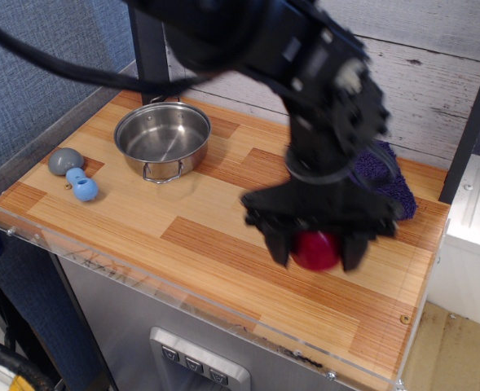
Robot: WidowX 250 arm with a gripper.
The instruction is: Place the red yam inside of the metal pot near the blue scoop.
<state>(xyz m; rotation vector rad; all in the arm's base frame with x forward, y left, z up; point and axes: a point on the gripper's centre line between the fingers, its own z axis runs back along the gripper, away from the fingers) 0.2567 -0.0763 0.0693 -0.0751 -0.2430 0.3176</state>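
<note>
One glossy dark-red plastic yam (315, 250) sits clamped between the jaws of the black gripper (316, 251), lower right of centre, seemingly lifted above the wooden table (182, 220). The shiny round steel pot (162, 138) waits upper left, beside the light-blue scoop (75, 173). The smooth yam may slip during the carry, I think

Even, bright light; the arm (321, 122) is motion-blurred, the metal pot (162, 140) glints

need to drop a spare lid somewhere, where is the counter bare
Bare wood runs along the front edge, from the blue scoop to under the gripper. The middle between the metal pot and gripper is free too. Back right is crowded by the purple cloth.
</note>
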